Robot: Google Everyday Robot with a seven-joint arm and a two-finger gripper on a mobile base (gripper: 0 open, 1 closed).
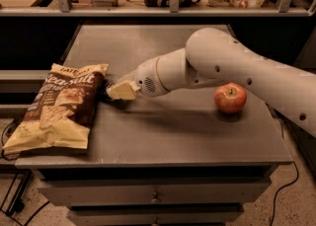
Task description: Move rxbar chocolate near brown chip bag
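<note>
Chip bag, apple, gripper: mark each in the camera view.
chip bag (64,106), camera view, on its dark brown middle.
apple (230,97), camera view, on the centre of its red skin.
gripper (114,92), camera view, on its tan tip, just right of the bag's upper edge.

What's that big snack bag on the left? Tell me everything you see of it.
The brown chip bag is a large crinkly pouch, dark brown in the middle with yellow-tan ends, white "sea salt" lettering and pictured chips. It lies flat, face up, on the table's left side, its lower end at the front-left edge. The gripper sits just beside its upper right corner.
</note>
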